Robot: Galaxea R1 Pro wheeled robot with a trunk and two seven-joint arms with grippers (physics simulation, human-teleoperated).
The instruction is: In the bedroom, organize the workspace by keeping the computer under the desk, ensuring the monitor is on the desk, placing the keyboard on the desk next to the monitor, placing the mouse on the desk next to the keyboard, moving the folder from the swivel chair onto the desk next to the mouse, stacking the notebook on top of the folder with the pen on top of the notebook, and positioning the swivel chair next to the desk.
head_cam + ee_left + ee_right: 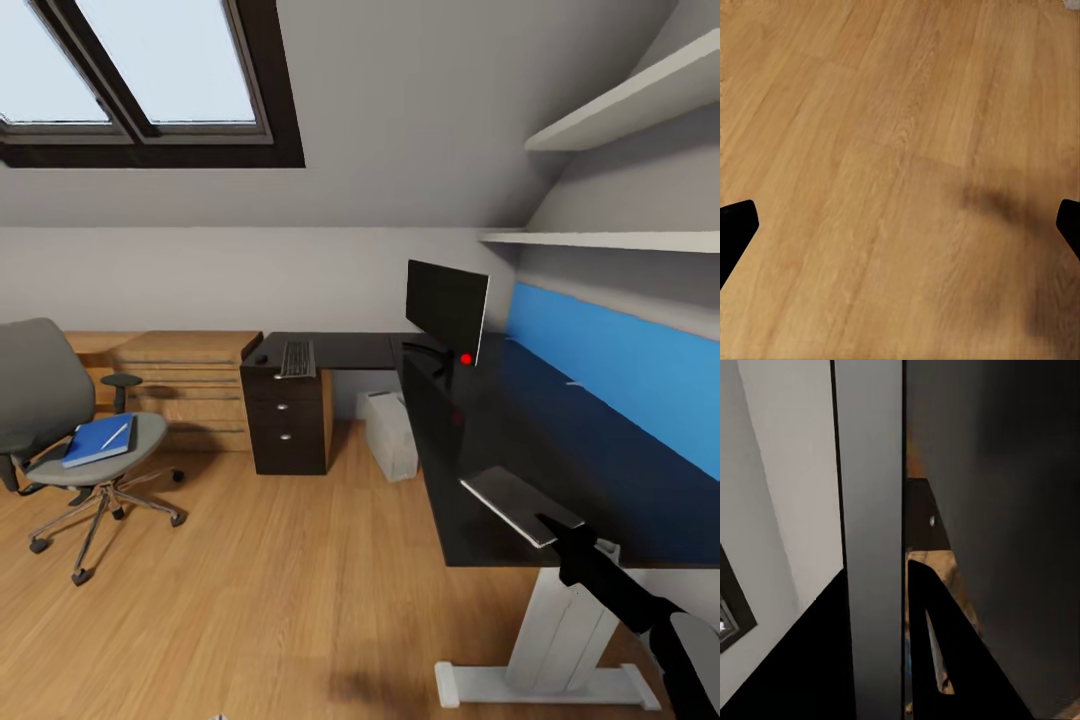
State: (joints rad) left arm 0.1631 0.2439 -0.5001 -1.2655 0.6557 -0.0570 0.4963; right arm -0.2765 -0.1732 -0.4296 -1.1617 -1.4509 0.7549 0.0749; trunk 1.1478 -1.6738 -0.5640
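R end effector (552, 522) is clamping the near corner of the notebook (510, 498), a thin grey slab lying flat at the front edge of the surface (560, 440); can't tell whether it's resting on the top or hanging just above it. In the R wrist view the slab is showing edge-on betw. the fingers. L end effector (900, 232) is hanging wide open over the wood floor (870, 112), holding nothing. The folder (98, 440) is lying on the seat of the chair (40, 390) w/ the pen (115, 435) on top, well apart from the surface. The keyboard (297, 358) and mouse (261, 358) are sitting side by side on the far wing, the monitor (447, 310) is standing at the corner, and the computer (390, 435) is underneath. The notebook is prob. light and fairly stiff, so an edge pinch looks adequate. The folder is prob. light but wide and thin, likely slippery, so I'd be pinching an edge overhanging the seat. The pen could be rolling off if it tilts.
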